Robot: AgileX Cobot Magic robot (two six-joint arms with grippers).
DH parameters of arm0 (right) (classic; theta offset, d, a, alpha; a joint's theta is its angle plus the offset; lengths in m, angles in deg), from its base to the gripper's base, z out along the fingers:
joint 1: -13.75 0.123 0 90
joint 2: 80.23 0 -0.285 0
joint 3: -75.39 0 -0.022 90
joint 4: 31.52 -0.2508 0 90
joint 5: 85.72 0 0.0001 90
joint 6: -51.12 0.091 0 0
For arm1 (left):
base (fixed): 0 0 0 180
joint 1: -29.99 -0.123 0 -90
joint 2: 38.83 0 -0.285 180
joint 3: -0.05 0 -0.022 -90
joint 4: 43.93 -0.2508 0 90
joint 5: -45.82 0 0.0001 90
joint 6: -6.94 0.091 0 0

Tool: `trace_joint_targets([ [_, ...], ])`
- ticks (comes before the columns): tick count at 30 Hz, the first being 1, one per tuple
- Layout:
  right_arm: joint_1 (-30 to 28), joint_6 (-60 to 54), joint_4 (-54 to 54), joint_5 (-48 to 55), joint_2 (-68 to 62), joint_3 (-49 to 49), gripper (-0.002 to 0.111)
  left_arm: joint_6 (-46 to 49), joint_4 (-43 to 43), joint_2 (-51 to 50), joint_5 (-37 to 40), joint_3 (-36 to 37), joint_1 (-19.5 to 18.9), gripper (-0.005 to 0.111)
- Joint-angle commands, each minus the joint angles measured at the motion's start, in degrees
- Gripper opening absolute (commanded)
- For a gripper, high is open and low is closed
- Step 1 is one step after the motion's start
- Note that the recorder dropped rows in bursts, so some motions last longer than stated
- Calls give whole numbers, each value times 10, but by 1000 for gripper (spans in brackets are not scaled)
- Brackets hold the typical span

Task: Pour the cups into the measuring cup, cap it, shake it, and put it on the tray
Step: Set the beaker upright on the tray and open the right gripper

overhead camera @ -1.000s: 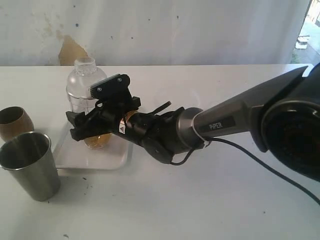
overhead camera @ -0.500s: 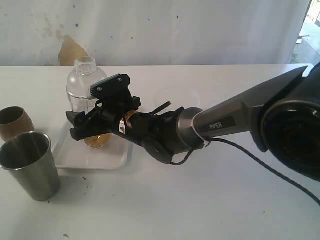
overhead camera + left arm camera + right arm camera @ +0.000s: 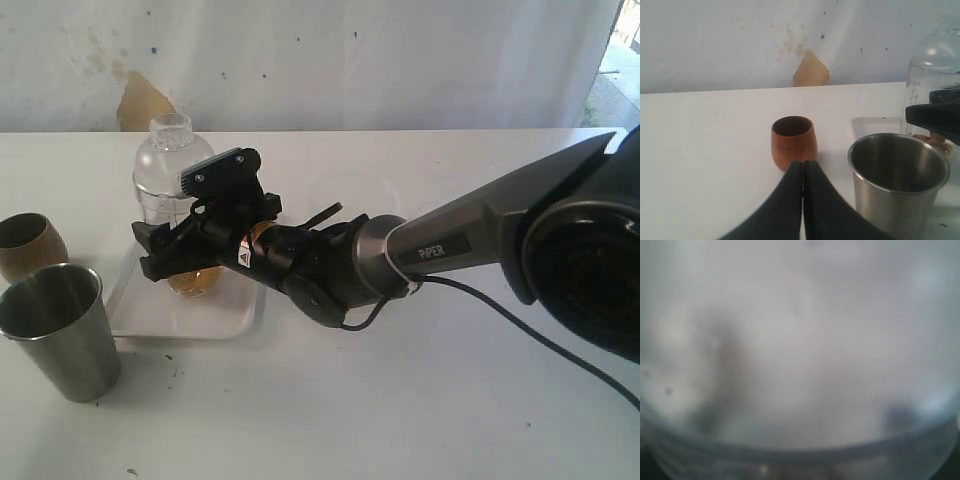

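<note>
Gripping the measuring cup (image 3: 172, 160), the right end effector (image 3: 166, 226) stands wide.

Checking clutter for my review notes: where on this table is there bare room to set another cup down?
Free: the broad table front, right of the steel tumbler and nearer than the right arm; also the back strip between arm and wall. Crowded: the left side, where brown cup, steel tumbler, tray and measuring cup cluster.

Capped measuring cup (image 3: 165, 172) on white tray (image 3: 185, 322), steel tumbler (image 3: 58, 330), brown cup (image 3: 25, 246)
</note>
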Motion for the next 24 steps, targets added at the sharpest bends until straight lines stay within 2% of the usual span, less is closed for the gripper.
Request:
trace_joint_targets([
  [1,-2,3,-4,-24,6,7,0,-1,-2,1,1,3,1,1],
  [7,-2,3,-3,-21,6,7,0,-1,-2,1,1,3,1,1],
  [9,-2,3,6,-16,6,7,4,-1,-2,1,1,3,1,1],
  [12,-2,1,25,-6,6,7,25,-1,-2,1,1,3,1,1],
  [14,-2,-3,37,-1,6,7,46,-1,-2,1,1,3,1,1],
  [16,-2,-3,45,-1,6,7,73,-1,-2,1,1,3,1,1],
  [18,-2,-4,45,-1,6,7,91,-1,-2,1,1,3,1,1],
  [21,-2,-8,45,5,6,7,105,-1,-2,1,1,3,1,1],
  [24,-2,-9,45,5,6,7,105,-1,-2,1,1,3,1,1],
])
